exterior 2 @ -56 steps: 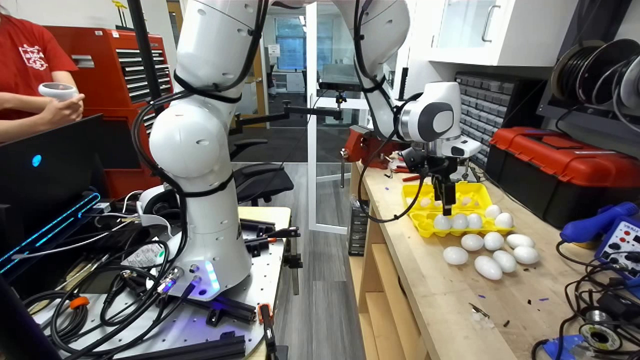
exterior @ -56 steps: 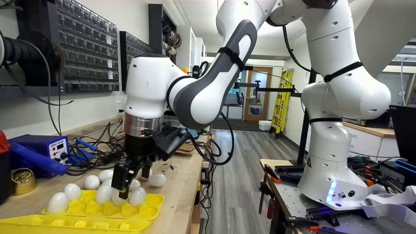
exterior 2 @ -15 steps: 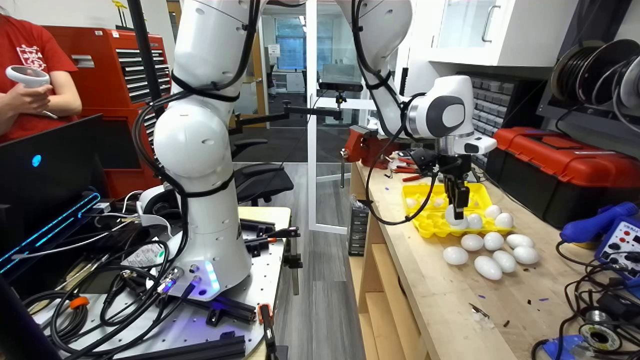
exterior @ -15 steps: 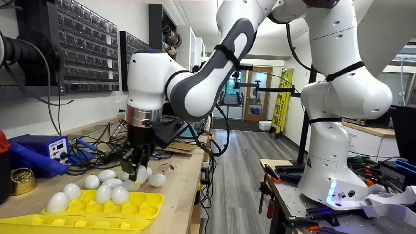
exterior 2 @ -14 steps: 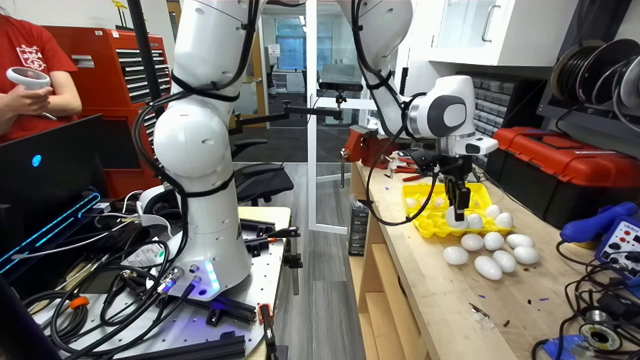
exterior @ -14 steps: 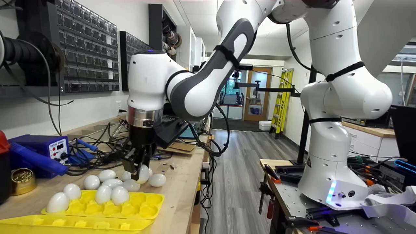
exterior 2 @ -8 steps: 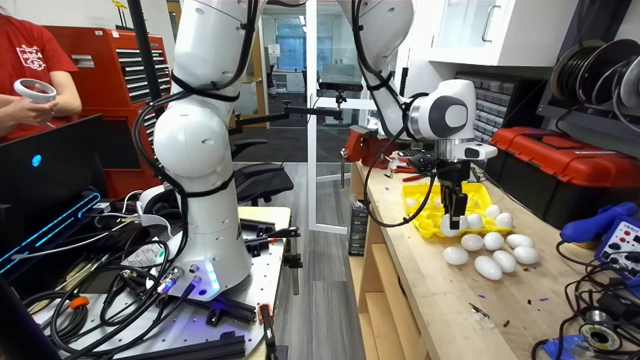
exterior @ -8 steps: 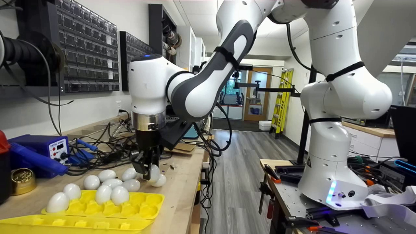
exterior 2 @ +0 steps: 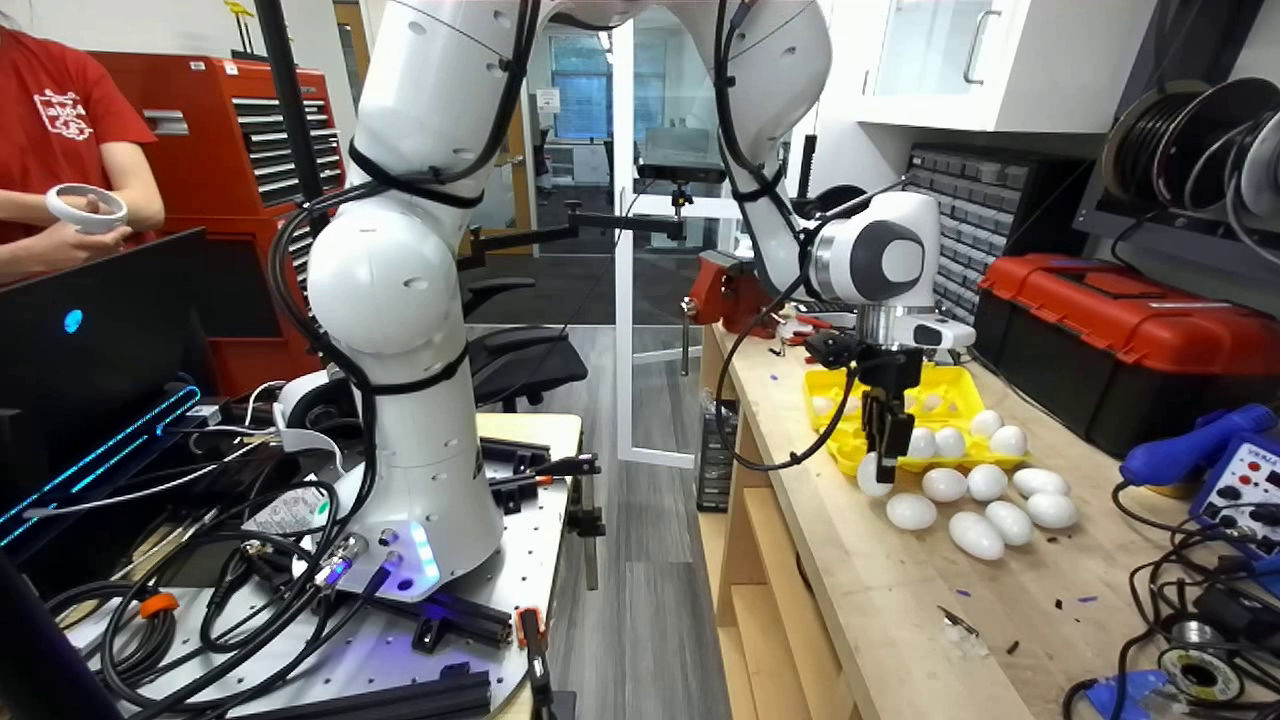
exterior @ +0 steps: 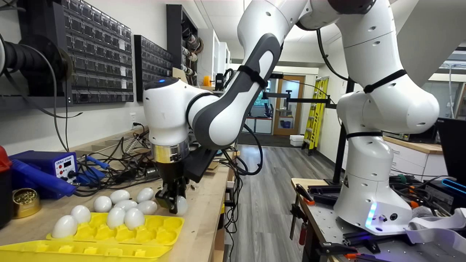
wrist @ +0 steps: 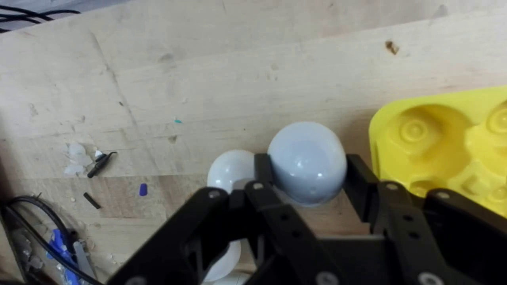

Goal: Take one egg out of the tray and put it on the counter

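2 black fingers [wrist: 363,180] pinch white oval egg [wrist: 308,162] beside yellow moulded tray [wrist: 445,146], presumably for set-down on pale wooden desk [wrist: 222,79].

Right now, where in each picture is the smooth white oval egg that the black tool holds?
In an exterior view: the egg low, left of centre, beyond the right end of the yellow moulded tray.
In an exterior view: the egg right of centre, by the lower left corner of the tray.
In the wrist view: the egg near the centre, left of the tray.
Shared landmark: the tray.
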`<action>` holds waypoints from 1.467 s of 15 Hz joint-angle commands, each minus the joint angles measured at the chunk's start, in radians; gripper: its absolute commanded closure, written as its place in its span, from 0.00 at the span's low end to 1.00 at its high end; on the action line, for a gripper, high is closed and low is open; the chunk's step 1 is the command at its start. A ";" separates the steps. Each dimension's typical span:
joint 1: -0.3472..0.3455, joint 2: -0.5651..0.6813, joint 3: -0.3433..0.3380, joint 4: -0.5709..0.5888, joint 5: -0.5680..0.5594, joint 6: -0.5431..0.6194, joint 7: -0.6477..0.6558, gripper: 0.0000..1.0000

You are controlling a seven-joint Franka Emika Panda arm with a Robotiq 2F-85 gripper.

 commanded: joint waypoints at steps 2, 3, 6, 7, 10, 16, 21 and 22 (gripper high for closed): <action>-0.004 0.025 0.010 0.013 0.010 -0.037 0.001 0.27; -0.002 0.026 0.005 0.020 0.007 -0.040 0.012 0.26; -0.001 0.023 -0.009 0.032 0.004 -0.034 0.042 0.07; 0.000 0.016 -0.015 0.034 -0.001 -0.031 0.054 0.02; -0.001 -0.003 -0.026 0.037 -0.004 -0.025 0.083 0.00; 0.000 -0.043 -0.032 0.027 -0.019 -0.014 0.133 0.00; -0.016 -0.008 -0.015 0.055 -0.006 -0.009 0.108 0.00; -0.016 -0.008 -0.015 0.055 -0.006 -0.009 0.108 0.00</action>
